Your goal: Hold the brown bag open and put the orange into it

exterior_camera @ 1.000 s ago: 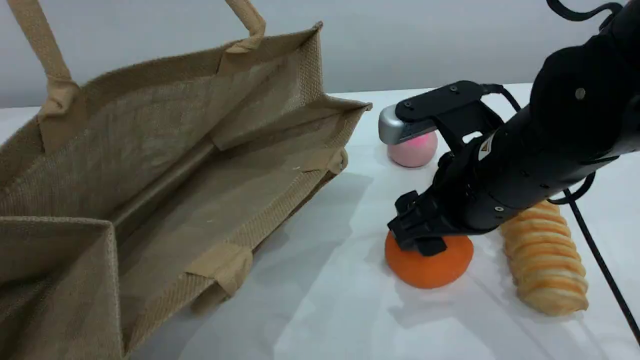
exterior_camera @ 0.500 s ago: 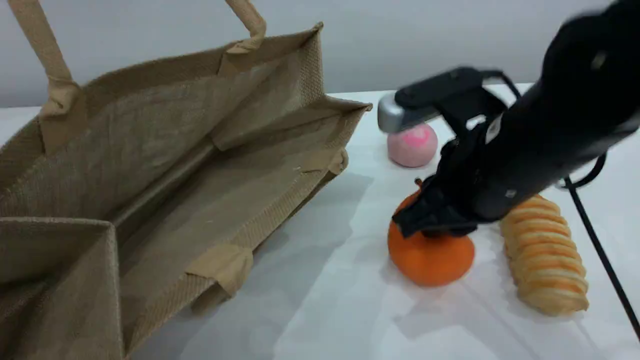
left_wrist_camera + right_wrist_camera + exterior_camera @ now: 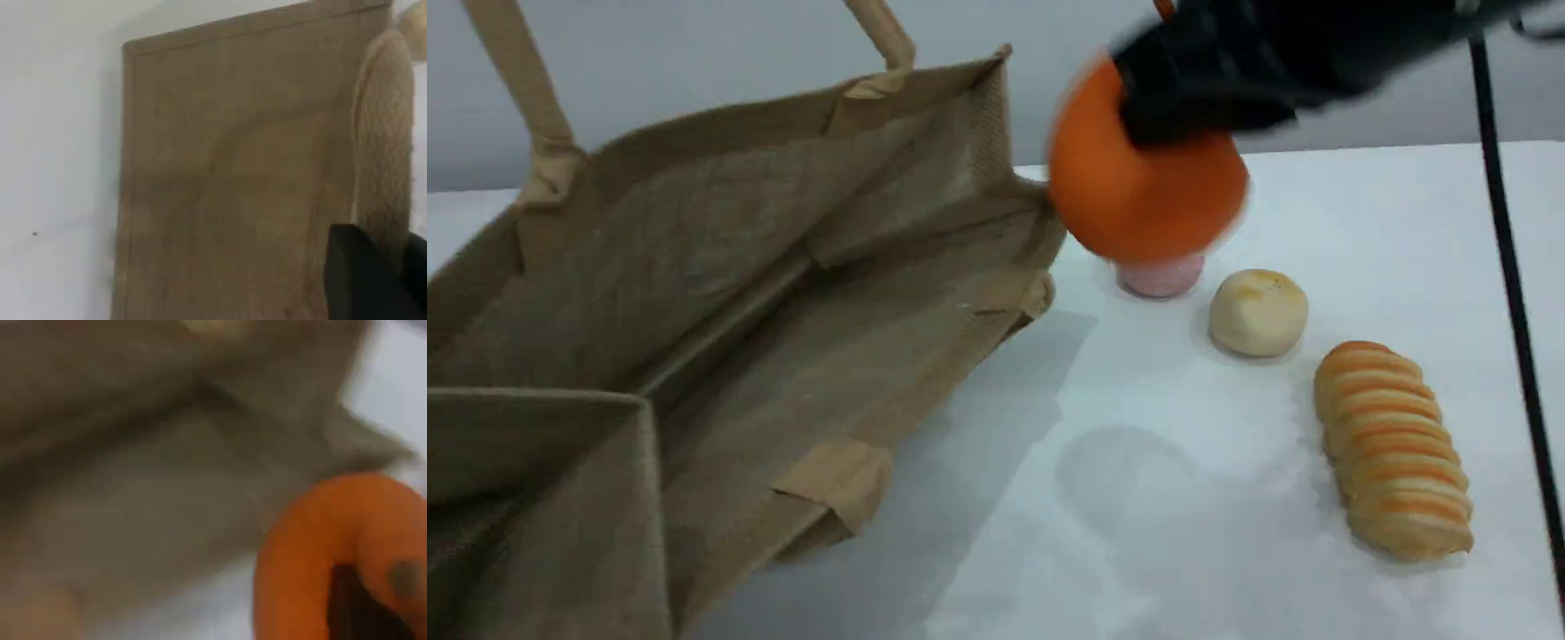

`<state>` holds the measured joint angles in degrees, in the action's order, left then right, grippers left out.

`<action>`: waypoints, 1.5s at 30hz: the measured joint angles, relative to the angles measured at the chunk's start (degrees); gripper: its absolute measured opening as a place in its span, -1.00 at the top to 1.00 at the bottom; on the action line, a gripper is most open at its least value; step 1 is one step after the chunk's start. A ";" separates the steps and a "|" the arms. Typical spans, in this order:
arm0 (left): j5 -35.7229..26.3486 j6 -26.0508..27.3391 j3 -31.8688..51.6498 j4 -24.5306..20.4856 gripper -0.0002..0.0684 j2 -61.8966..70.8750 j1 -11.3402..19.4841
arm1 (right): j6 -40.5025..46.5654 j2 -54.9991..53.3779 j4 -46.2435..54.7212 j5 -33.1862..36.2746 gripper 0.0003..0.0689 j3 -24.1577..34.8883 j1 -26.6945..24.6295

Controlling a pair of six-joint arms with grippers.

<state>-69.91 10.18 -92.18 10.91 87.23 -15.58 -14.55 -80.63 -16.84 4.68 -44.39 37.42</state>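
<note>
Now carry step: right gripper [image 3: 1192, 98] clenched on orange [image 3: 1138, 191], fruit lifted clear of table [image 3: 1209, 551], blurred, hanging just beside brown bag [image 3: 720, 293] rim at its right corner. Left gripper [image 3: 370, 280] closed on bag handle [image 3: 383, 133], apparently holding mouth open; bag lies tilted, opening facing orange. Pink ball [image 3: 1160, 276], pale bun [image 3: 1258, 311], striped loaf [image 3: 1392, 449] sit right of bag, untouched. Next, likely: carry orange leftward over rim, lower inside mouth, then release; left grip must keep mouth open.
</note>
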 joint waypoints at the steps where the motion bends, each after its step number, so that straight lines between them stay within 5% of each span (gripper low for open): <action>1: 0.00 0.00 0.00 0.27 0.72 0.00 0.00 | 0.05 0.82 0.00 -1.10 0.93 0.00 1.48; 10: -0.18 -0.05 -2.18 1.16 0.72 0.00 0.00 | 1.27 -3.37 -1.27 -9.99 0.93 -0.30 10.56; 34: -0.03 -0.16 -2.94 2.93 0.72 -0.01 0.00 | -1.57 -28.53 -0.99 -6.84 0.93 -17.70 10.61; 45: -0.03 -0.16 -2.89 2.98 0.72 0.05 0.00 | -1.45 -30.80 -1.08 -1.36 0.89 -22.38 10.61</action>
<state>-69.95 10.01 -95.07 13.89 87.28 -15.58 -16.00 -111.43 -17.92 3.32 -66.77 48.03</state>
